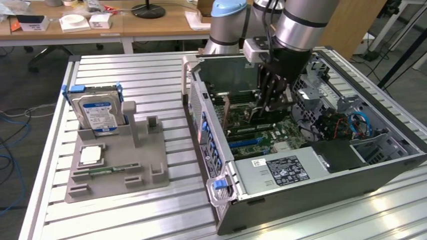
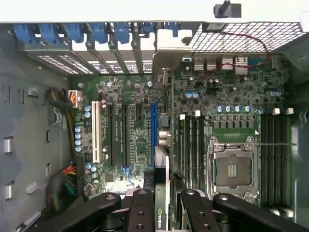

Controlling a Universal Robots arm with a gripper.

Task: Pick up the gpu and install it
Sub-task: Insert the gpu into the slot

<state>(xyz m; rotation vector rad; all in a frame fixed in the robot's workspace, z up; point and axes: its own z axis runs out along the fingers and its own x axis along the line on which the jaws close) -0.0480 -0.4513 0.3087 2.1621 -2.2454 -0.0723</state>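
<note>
Gripper (image 2: 163, 212) clenched on the gpu (image 2: 161, 193), held edge-on inside the case (image 1: 373, 175) over the blue slot (image 2: 153, 130); install step, calling for exact lining-up with the slot.

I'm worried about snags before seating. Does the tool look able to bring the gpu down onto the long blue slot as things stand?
Probably yes: the tool grips the gpu edge-on just above the blue slot, and no cable crosses between them.
</note>
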